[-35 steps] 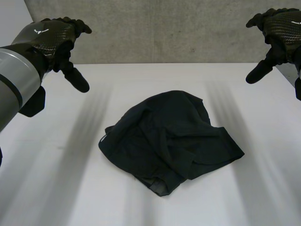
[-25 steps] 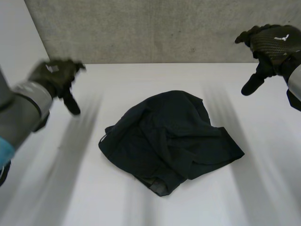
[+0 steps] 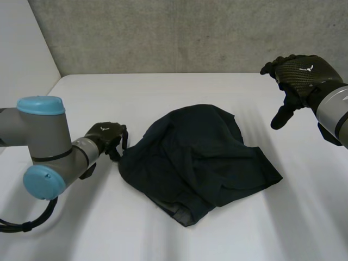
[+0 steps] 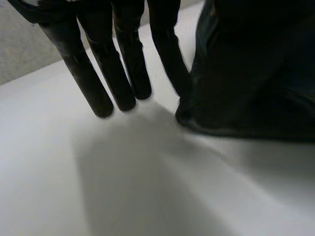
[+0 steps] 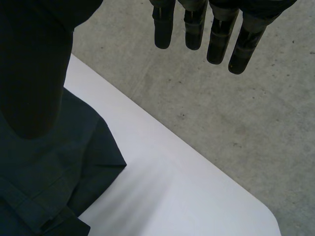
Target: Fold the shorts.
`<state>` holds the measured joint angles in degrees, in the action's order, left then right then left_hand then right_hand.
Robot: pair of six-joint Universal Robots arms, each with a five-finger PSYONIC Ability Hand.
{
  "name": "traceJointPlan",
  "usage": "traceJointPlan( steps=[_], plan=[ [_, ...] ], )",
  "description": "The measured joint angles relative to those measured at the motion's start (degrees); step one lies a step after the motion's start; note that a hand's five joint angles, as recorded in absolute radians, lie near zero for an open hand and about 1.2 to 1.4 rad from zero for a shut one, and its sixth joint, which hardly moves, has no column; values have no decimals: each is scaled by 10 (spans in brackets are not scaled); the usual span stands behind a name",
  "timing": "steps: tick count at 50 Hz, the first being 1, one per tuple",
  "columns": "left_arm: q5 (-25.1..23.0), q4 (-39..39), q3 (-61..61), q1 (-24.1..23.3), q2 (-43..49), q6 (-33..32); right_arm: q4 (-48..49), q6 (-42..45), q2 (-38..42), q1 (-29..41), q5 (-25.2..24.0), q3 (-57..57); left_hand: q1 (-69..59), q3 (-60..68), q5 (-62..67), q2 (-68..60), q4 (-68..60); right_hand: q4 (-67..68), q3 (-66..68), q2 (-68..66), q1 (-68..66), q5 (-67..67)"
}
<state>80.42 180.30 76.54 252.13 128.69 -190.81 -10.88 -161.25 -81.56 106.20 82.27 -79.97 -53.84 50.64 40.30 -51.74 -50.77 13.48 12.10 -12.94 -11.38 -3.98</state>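
Note:
The dark shorts [image 3: 201, 157] lie crumpled in a heap in the middle of the white table [image 3: 163, 87]. My left hand [image 3: 106, 138] is down on the table at the heap's left edge. In the left wrist view its fingers [image 4: 123, 69] hang straight, and the one nearest the shorts [image 4: 256, 73] touches the cloth's edge; nothing is pinched. My right hand [image 3: 299, 76] hovers open above the table's far right, clear of the cloth. In the right wrist view its fingers [image 5: 194, 24] are spread and straight, with the shorts [image 5: 44, 167] below the thumb.
A grey concrete wall [image 3: 179, 32] runs along the table's far edge. The right wrist view looks past the table's rounded corner [image 5: 266, 216] to concrete [image 5: 221, 108]. Bare tabletop [image 4: 123, 187] lies under the left hand's fingertips.
My left arm has swung down from high at the left to the shorts' left edge. My right hand has drifted a little inward and lower. The cloth's left edge has shifted slightly.

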Motion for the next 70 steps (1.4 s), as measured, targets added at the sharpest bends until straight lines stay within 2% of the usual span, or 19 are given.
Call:
traceJointPlan(
  steps=[1,3,9,16,17,20,24,28,33,35,36,43,55,58,60,61,63,64,70],
  plan=[
    [0,3,-3,-1,0,16,0,1,0,1,0,0,-106,110,112,-102,-112,0,0,0,0,0],
    [0,6,-10,-2,-2,46,0,1,0,1,0,-1,-126,162,155,-155,-163,0,0,0,0,0],
    [-2,7,-31,4,-24,140,3,3,8,3,0,-3,-126,173,156,-166,-179,0,0,0,0,0],
    [-2,8,-32,15,-58,159,4,3,15,4,-1,-6,-108,162,144,-154,-167,0,0,0,0,0],
    [-2,6,-29,15,-67,152,5,3,15,4,-1,-7,80,-6,-21,15,2,0,0,0,0,0],
    [-3,5,-22,17,-76,138,5,3,15,4,-1,-7,338,-245,-258,266,247,0,0,0,0,0],
    [-10,6,-4,35,-84,92,5,3,15,4,-2,-7,380,-324,-330,340,330,0,0,0,0,0],
    [-43,7,13,69,-82,33,6,3,15,4,-2,-7,379,-336,-340,349,341,0,0,0,0,0],
    [-166,5,33,126,-47,-41,6,3,20,5,-2,-10,371,-332,-333,343,335,0,0,0,0,0],
    [-166,5,33,126,-47,-41,6,3,20,5,-2,-10,371,-332,-333,343,335,0,0,0,0,0],
    [-217,4,39,140,-31,-55,6,3,21,5,-2,-11,352,-322,-317,331,323,0,0,0,0,0],
    [-258,12,51,132,-1,-59,9,7,28,20,-1,-15,348,-313,-308,322,314,0,0,0,0,0],
    [-248,42,45,80,22,-48,11,36,33,32,2,-23,342,-301,-297,312,304,0,0,0,0,0],
    [-240,45,38,68,28,-44,11,38,33,32,2,-24,256,-233,-228,241,234,0,0,0,0,0],
    [-224,50,27,57,33,-29,11,38,34,33,2,-24,47,-46,-44,45,45,0,0,0,0,0],
    [-218,52,24,55,33,-22,11,38,34,33,2,-24,47,-46,-44,45,45,0,0,0,0,0],
    [-198,63,13,50,33,4,11,38,34,33,2,-24,47,-46,-44,45,45,0,0,0,0,0],
    [-191,68,10,49,32,13,11,38,34,33,2,-24,-129,150,150,-148,-158,0,0,0,0,0],
    [-55,140,-26,56,-6,118,11,38,34,33,2,-24,-129,174,152,-167,-179,0,0,0,0,0]
  ],
)
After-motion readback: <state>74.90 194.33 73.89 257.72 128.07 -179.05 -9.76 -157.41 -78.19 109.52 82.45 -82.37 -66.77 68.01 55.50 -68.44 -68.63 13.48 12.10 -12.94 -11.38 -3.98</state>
